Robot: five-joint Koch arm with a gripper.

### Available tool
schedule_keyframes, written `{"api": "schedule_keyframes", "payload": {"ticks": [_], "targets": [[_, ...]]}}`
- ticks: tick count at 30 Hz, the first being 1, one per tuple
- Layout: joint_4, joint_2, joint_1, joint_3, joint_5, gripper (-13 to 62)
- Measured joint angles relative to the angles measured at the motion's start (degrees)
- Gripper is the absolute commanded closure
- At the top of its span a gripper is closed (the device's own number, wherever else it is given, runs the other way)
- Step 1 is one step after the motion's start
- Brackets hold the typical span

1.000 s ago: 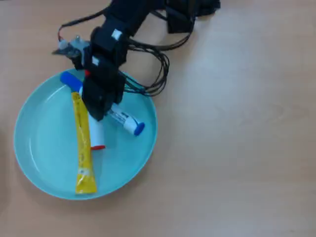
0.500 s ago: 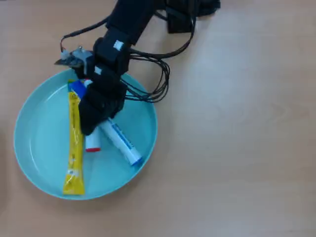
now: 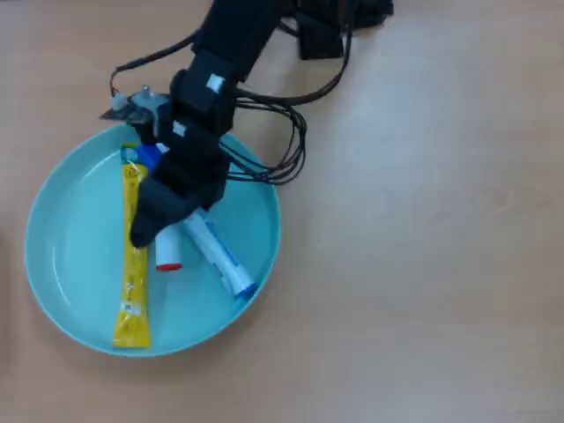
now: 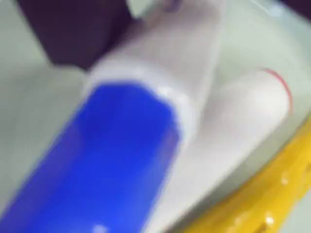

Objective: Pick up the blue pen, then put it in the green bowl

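Observation:
The blue pen (image 3: 220, 254) lies slanted inside the green bowl (image 3: 70, 247), its blue end ring toward the bowl's lower right rim and its middle hidden under my gripper (image 3: 148, 231). The black gripper hangs over the bowl's middle, pointing down-left, with its tip between the yellow tube and the pen. From above the jaws overlap, but they are open and grip nothing. The wrist view is a blurred close-up of the pen's blue cap (image 4: 116, 160) and white barrel, with a dark jaw behind at the upper left.
A flat yellow tube (image 3: 132, 264) and a white marker with a red cap (image 3: 168, 254) also lie in the bowl, beside the pen; both show in the wrist view, the tube (image 4: 272, 204) and the marker (image 4: 243, 116). Black cables (image 3: 282, 150) loop over the bowl's upper right rim. Wooden table (image 3: 423, 264) lies to the right.

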Motion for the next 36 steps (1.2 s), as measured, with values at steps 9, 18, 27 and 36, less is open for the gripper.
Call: {"api": "schedule_keyframes", "payload": {"ticks": [9, 18, 27, 36], "targets": [[5.80, 9.23, -3.34, 3.25, 3.96, -8.0], [5.80, 28.13, -7.82, 13.27, 4.04, -8.0], [5.89, 40.34, -15.56, 26.19, 4.04, -8.1], [5.01, 54.67, -21.27, 45.97, 4.04, -3.8]]}}
